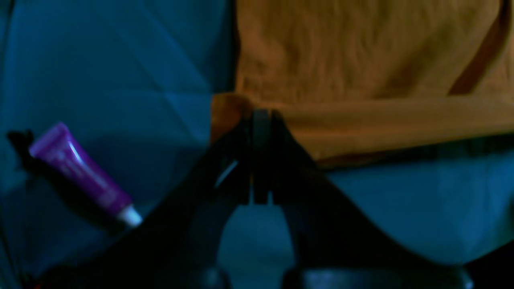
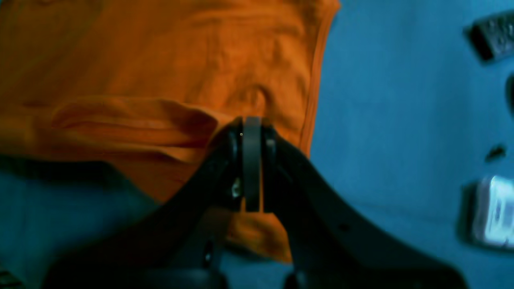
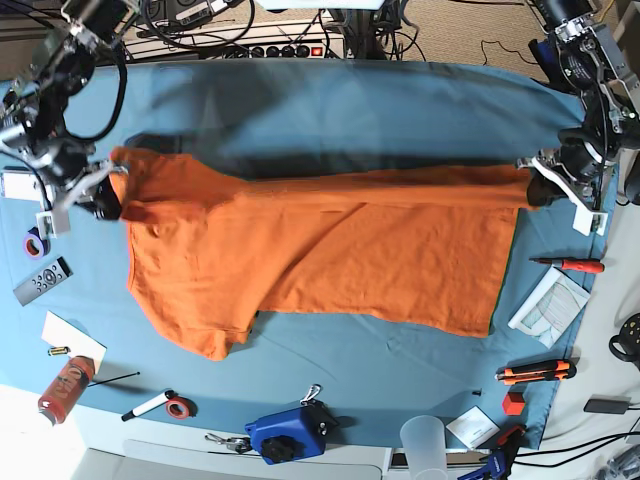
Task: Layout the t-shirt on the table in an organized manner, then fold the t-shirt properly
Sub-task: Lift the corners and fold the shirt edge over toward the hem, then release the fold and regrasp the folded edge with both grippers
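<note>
The t-shirt (image 3: 330,250) is stretched across the middle of the table (image 3: 330,110) in the base view, its upper edge lifted taut between the two arms and its lower part lying on the blue cloth. At the frame's right the left gripper (image 1: 261,116) is pressed together on the shirt's hem corner; at the frame's left the right gripper (image 2: 252,124) is pinching the fabric near the sleeve and collar.

Above the shirt the cloth is bare up to the far edge; below it a bare strip runs to the clutter along the near edge. Near the left edge lie a remote (image 3: 42,280), a tape roll (image 3: 36,243) and an orange-red bottle (image 3: 65,388). A purple tube (image 1: 84,172) shows in the left wrist view; its label is too blurred to read. At lower centre sits a blue device (image 3: 288,432), and at the right a red-handled screwdriver (image 3: 570,265).
</note>
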